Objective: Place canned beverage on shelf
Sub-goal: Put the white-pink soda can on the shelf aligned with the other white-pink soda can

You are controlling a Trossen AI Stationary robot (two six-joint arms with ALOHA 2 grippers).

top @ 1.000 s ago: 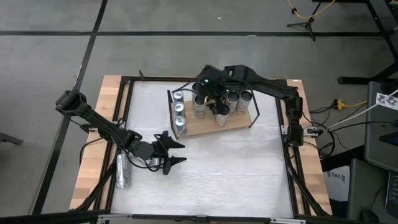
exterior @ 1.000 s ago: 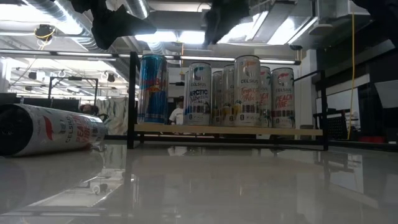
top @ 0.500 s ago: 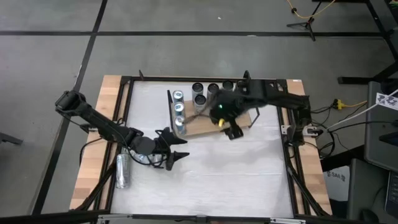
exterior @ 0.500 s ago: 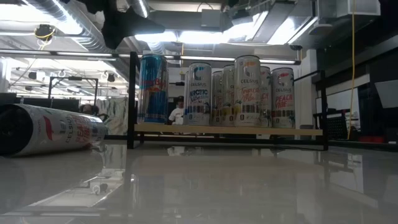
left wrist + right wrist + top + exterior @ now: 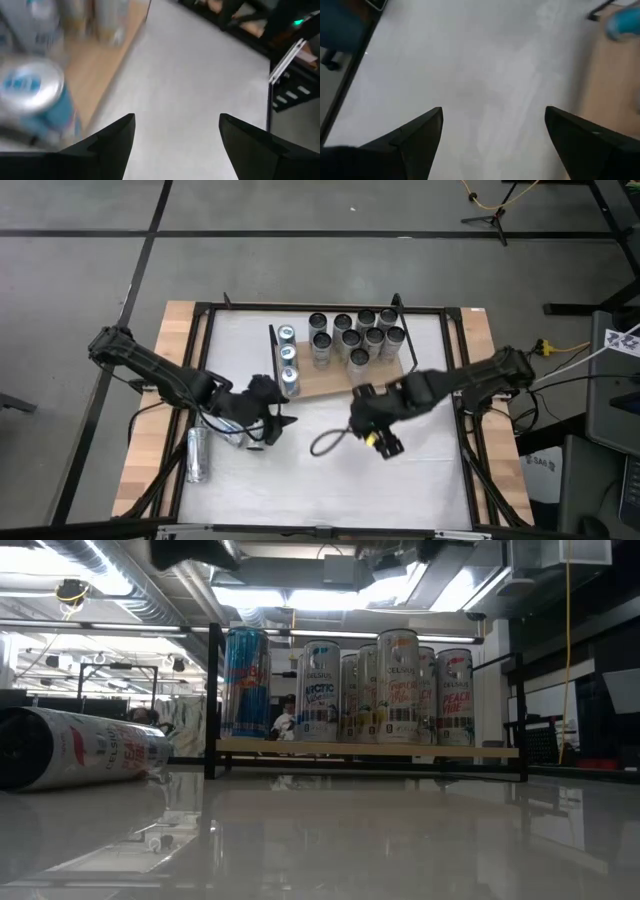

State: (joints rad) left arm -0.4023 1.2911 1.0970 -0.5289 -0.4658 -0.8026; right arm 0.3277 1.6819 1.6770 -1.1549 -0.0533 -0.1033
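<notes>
Can lies on its side at the lower left of the white worktop; left gripper beside it, jaws released and empty. Shelf upper centre — upright cans on it. Right gripper below it, jaws spread, empty.

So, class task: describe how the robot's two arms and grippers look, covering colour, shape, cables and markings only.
Both arms are dark, slim and jointed. The left gripper and the right gripper each end in two black, tapering, wedge-shaped fingers, seen close up in the wrist views. A dark cable loop hangs beside the right gripper, which carries a small yellow mark. No lettering is legible.
</notes>
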